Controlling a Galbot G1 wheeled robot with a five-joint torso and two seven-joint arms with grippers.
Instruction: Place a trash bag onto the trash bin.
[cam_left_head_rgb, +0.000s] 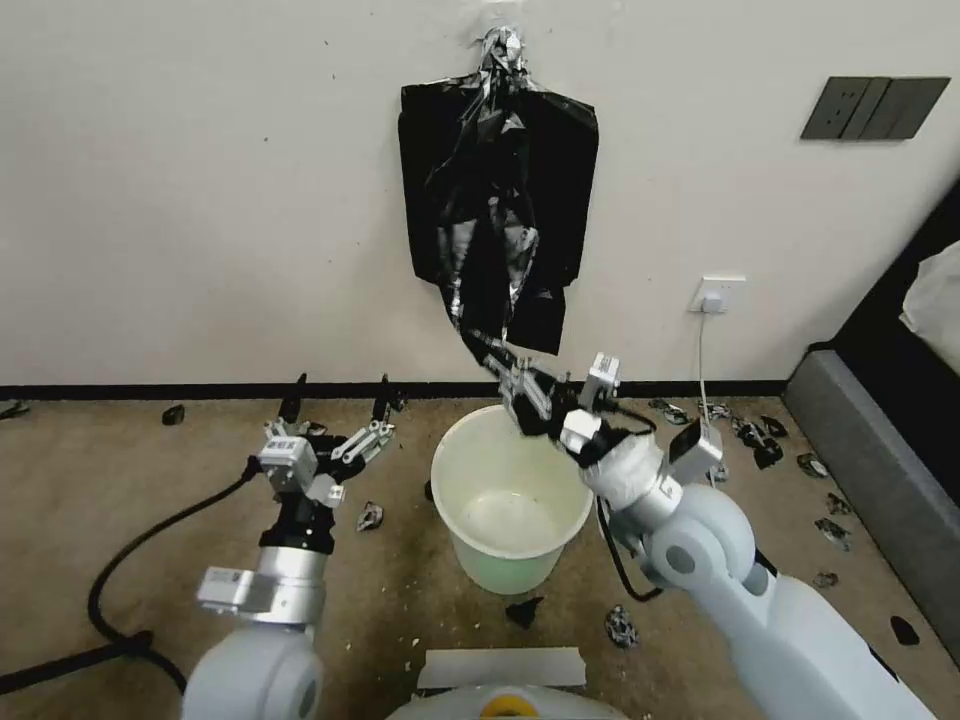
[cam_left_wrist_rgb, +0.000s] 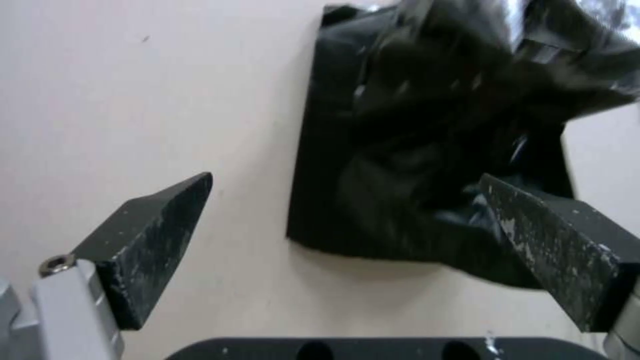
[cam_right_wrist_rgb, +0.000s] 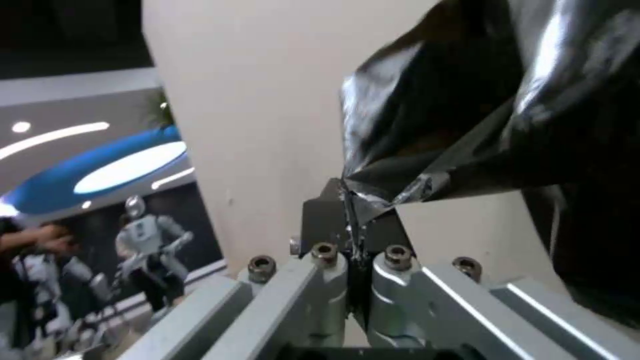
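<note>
The right gripper (cam_left_head_rgb: 497, 357) pinched the hanging trash bag (cam_left_head_rgb: 497, 200); the left gripper (cam_left_head_rgb: 338, 398) waited wide open. The white trash bin (cam_left_head_rgb: 512, 495) was not yet lined.

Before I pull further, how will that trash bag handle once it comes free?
Likely floppy: the trash bag hangs in crumpled folds, drawn to a thin strand where the right end effector pinches it. Probably very light; the film looks thin. Its glossy surface may slip, so it could drape unevenly over the trash bin.

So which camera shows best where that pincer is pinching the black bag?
The right wrist view: the right pincer clamps a corner of the trash bag. The head view shows it small; the left wrist view, just the bag.
</note>
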